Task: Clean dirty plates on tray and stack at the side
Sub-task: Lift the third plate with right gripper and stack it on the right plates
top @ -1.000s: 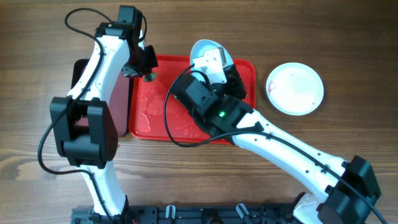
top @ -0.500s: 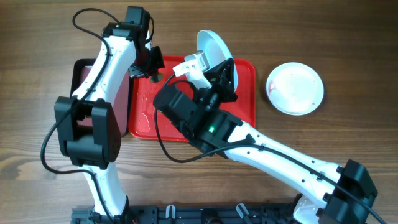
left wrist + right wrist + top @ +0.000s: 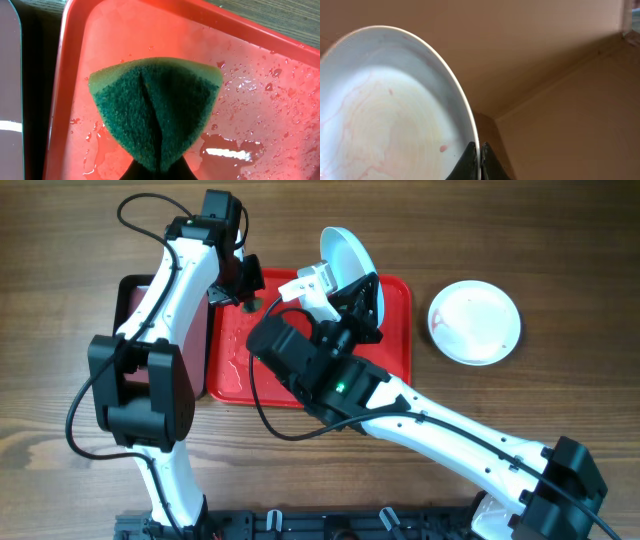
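Note:
My right gripper (image 3: 352,288) is shut on the rim of a pale plate (image 3: 342,258) and holds it tilted on edge above the back of the red tray (image 3: 395,350). In the right wrist view the plate (image 3: 390,110) shows faint pink smears, with the jaws (image 3: 480,155) pinching its rim. My left gripper (image 3: 246,298) is shut on a green sponge (image 3: 155,107) over the tray's wet back-left corner (image 3: 280,90). A second plate (image 3: 474,322) lies flat on the table to the right of the tray. A third plate is not visible.
A dark maroon tray (image 3: 128,300) lies left of the red tray, mostly under my left arm. Water drops and a puddle (image 3: 230,147) lie on the red tray's floor. My right arm crosses the tray's front right.
Over the last second my right gripper lifted the plate and tilted it up on edge toward the tray's back. My left gripper shifted slightly right. Only my right gripper, with the plate, moved in the last half second.

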You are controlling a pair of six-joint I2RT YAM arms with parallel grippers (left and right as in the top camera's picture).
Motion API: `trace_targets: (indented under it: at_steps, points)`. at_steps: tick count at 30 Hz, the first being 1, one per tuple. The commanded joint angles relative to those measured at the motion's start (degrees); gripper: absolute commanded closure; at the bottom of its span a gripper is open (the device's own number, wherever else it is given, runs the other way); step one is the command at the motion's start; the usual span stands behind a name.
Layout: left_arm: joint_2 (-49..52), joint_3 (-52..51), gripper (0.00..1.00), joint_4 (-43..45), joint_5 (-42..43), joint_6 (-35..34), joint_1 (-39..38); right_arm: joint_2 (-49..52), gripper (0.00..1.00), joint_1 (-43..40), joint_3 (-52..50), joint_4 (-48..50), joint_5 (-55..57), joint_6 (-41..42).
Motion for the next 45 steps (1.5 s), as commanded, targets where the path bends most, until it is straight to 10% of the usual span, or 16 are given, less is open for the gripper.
trace_targets:
  at_steps: [1,5,13,23,34,39,45]
  points:
    - [0.74,-0.37,0.96,0.17,0.70,-0.74,0.02,-0.13,0.96,-0.22,-0.02,-6.12,-17.29,8.74]
    - [0.74,-0.37,0.96,0.13,0.70,-0.74,0.02,-0.13,0.96,-7.21,-0.07,-17.00,-51.28,24.87]
    - [0.74,-0.37,0.96,0.15,0.68,-0.74,0.02,-0.15,0.95,-36.87,-0.07,-19.69,-90.51,27.04]
    - [0.74,-0.37,0.96,0.15,0.70,-0.74,0.02,-0.13,0.96,-67.41,-2.05,-24.26,-90.27,27.15]
    - [0.74,-0.37,0.96,0.15,0.70,-0.74,0.02,-0.13,0.95,-75.32,-14.71,-13.05,-79.97,33.07]
    - [0.07,0.15,0.96,-0.26,-0.20,-0.52,0.81,-0.13,0.52,-75.17,-15.26,-11.15,-91.17,29.38]
    - [-5.53,5.14,0.96,-8.31,-0.48,4.59,5.75,-0.15,0.53,-70.49,-9.53,-15.39,-98.33,23.69]
